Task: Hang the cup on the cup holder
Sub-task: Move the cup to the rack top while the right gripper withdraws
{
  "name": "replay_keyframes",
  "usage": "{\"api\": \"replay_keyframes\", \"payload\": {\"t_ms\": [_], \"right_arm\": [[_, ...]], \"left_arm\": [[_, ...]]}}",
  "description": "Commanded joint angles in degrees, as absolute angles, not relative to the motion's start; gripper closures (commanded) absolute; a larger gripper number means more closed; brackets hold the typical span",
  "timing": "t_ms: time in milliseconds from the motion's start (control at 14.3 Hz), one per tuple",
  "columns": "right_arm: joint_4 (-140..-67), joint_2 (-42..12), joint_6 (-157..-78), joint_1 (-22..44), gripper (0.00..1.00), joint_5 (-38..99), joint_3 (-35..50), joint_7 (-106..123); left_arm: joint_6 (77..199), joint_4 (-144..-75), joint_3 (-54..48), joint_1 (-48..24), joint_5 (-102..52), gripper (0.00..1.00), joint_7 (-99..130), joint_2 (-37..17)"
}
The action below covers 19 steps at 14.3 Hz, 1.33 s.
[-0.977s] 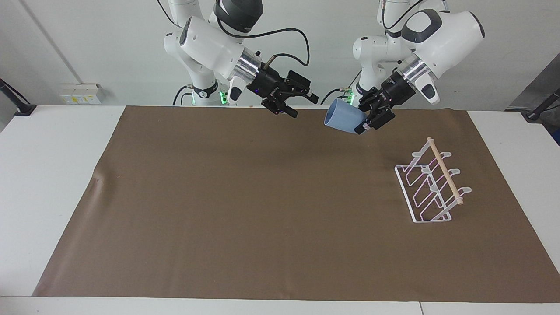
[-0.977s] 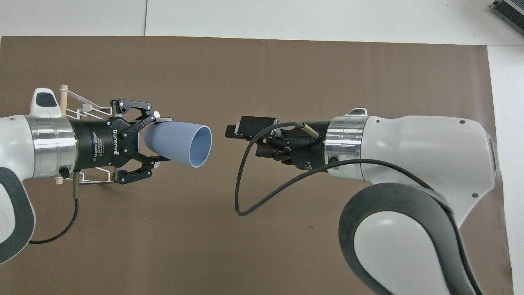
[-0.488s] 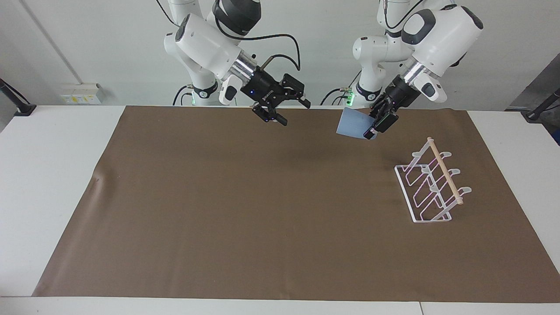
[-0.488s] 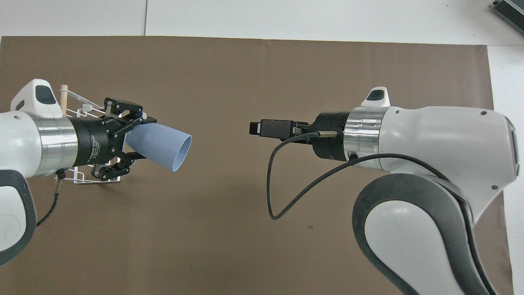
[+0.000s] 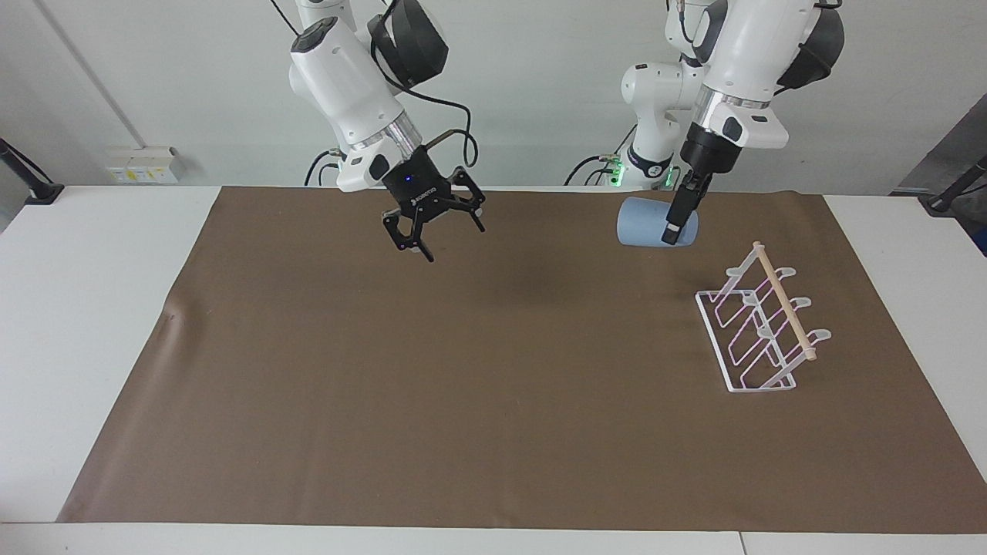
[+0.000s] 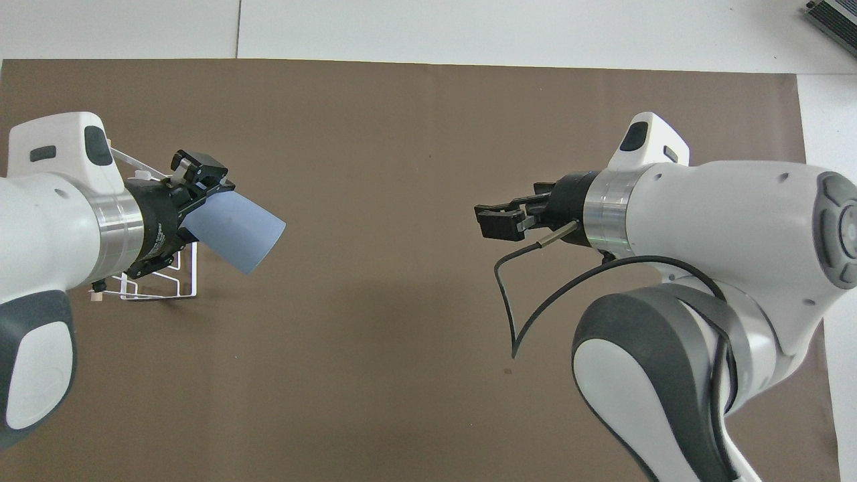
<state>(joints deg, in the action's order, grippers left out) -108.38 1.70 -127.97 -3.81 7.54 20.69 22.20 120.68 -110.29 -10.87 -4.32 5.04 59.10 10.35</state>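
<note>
The light blue cup is held on its side in the air by my left gripper, which is shut on its base. In the overhead view the cup points its mouth toward the middle of the mat, and the left gripper is over the cup holder's edge. The white wire cup holder with a wooden dowel stands on the mat at the left arm's end, bare of cups; my left arm partly covers it in the overhead view. My right gripper is open and empty, pointing down over the mat.
A brown mat covers most of the white table. A black cable loops from the right wrist.
My left gripper has carried the cup toward the cup holder and turned to point down. My right gripper has drawn back toward its own end and swung downward, fingers spread.
</note>
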Motion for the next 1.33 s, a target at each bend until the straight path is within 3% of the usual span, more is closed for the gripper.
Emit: {"api": "replay_keyframes", "payload": {"t_ms": [0, 419, 767, 1256], "right_arm": [[-108.8, 2.2, -126.1, -4.7, 0.00, 1.0, 17.7, 33.3], [-108.3, 1.5, -125.6, -4.9, 0.00, -2.0, 6.7, 36.1], [-104.9, 1.4, -113.7, -4.9, 0.00, -2.5, 4.5, 22.0], [-93.1, -1.1, -96.2, -4.9, 0.00, -1.1, 3.6, 12.1]], "left_arm": [[125.7, -109.0, -10.9, -2.0, 13.3, 1.00, 56.5, 7.7], [139.5, -105.6, -10.5, 2.3, 32.8, 1.00, 56.3, 0.1], [143.9, -107.7, -10.4, 4.8, 34.9, 1.00, 56.1, -2.8], [146.6, -114.3, -10.4, 5.9, 36.9, 1.00, 56.2, -1.5]]}}
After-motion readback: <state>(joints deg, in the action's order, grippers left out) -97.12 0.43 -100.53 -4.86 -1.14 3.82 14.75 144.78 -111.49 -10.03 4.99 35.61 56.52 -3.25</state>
